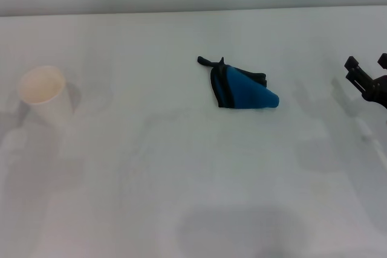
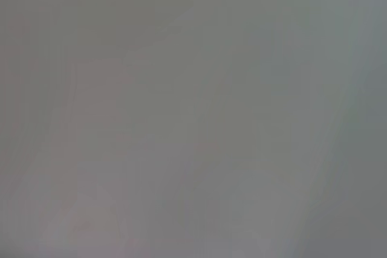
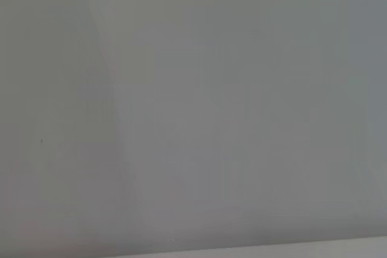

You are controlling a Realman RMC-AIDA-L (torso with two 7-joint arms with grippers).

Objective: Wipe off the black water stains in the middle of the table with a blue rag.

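White table [image 1: 181, 197] fills the head view, pale wall behind, and both wrist views show only blank grey-white surface. Right gripper [image 1: 366, 72] sits at the right edge of the head view, well apart from the rag, w/ two dark fingers [image 1: 352, 64] standing apart and nothing between them, so jaws released and empty. Left gripper isn't in view anywhere, so no word on its jaws. Blue rag [image 1: 245, 92] is the landmark: bunched in a wedge near mid-table, black trim and thin black loop at the end pointing away from the right gripper, blue tip pointing toward it. Paper cup [image 1: 43, 93] stands upright far out on the rag's other side, opposite the gripper, near the left edge, apart from everything. No dark blot shows on the bare table around the rag; whether stains sit under the cloth or are wiped already, can't tell. Progress, as a judgement: either wiping is finished and the rag set down, or it hasn't begun. If not begun, what's left is the reach across to the rag, a grip on it, then rubbing over the spot. Rag looks soft and crumpled, prob. easy to pinch at the raised fold.
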